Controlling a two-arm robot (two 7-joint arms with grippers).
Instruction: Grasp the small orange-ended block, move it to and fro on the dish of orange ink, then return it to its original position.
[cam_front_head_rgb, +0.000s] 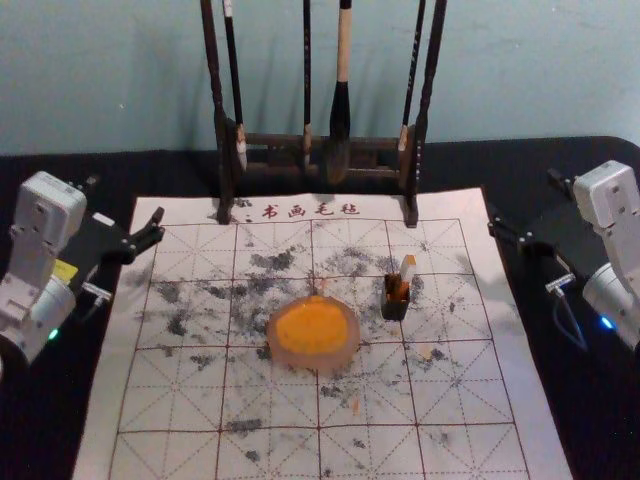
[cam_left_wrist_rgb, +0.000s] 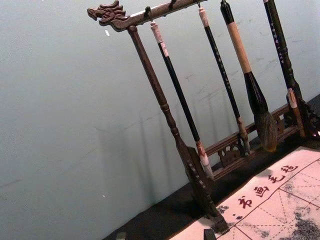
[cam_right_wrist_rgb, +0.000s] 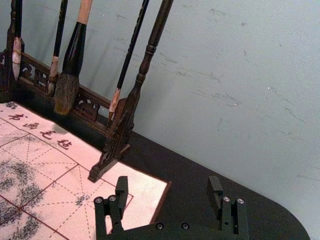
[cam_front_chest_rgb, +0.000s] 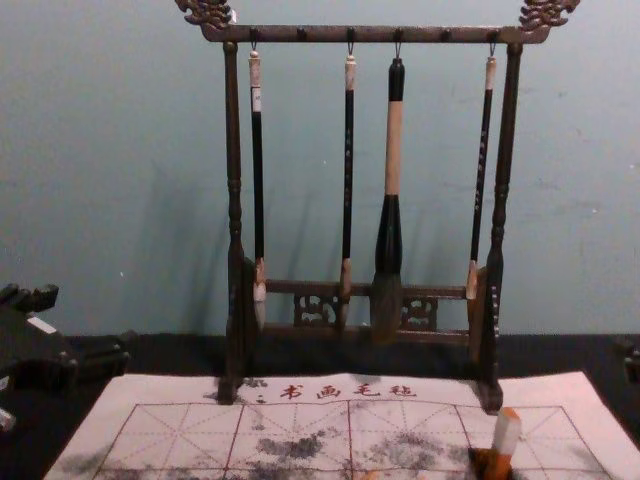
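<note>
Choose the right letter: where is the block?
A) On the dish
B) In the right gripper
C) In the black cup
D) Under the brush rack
C: the block stands with its lower end in the black cup, right of the dish.

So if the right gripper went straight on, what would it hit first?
Probably the wall. The right gripper seems aimed past the rack, but depth is unclear: it might touch the table first.
</note>
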